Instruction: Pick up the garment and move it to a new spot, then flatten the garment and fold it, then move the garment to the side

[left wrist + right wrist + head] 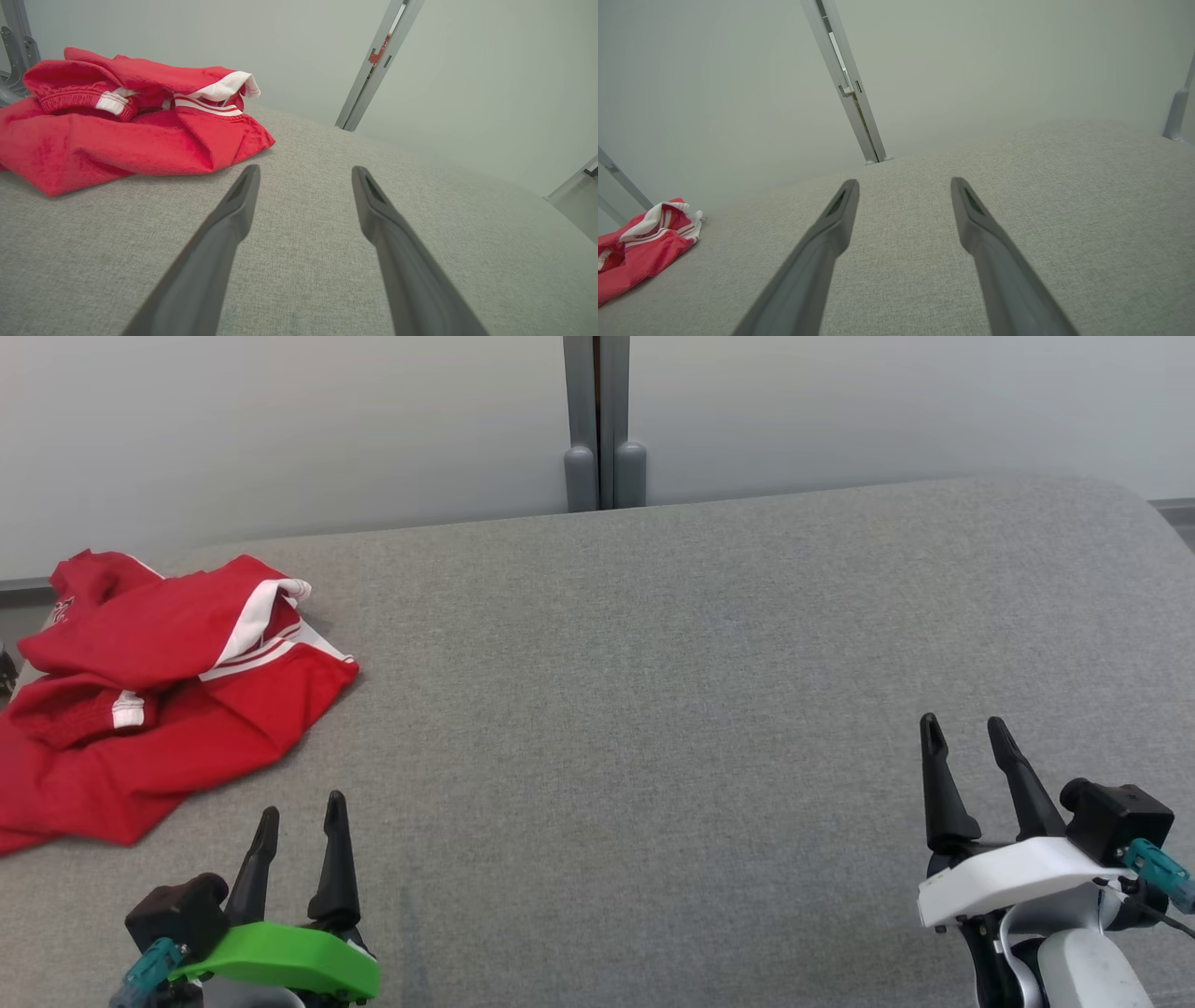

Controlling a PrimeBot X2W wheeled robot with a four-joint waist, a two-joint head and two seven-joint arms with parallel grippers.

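Since both grippers were sitting wide open with nothing in them, I'd say this was the very first step, the pick-up, and nothing had been grabbed yet. The garment (159, 700), a red thing with white stripes, lay crumpled in a heap at the far left corner of the grey padded table (653, 709). Part of it ran out past the left side of the head view, so I couldn't tell whether it hung over the left edge. The left gripper (302, 805) hovered near the front edge on the left side, fingers apart, with the heap ahead of it and off to its left, near but not touching. The right gripper (963, 721), spread just as wide, was over by the front right corner, well apart from the cloth. My guess is the next move called for the left arm to reach forward and left, come down on a raised fold and pinch it, since a floppy pile like that gives little to grab where it lies flat.
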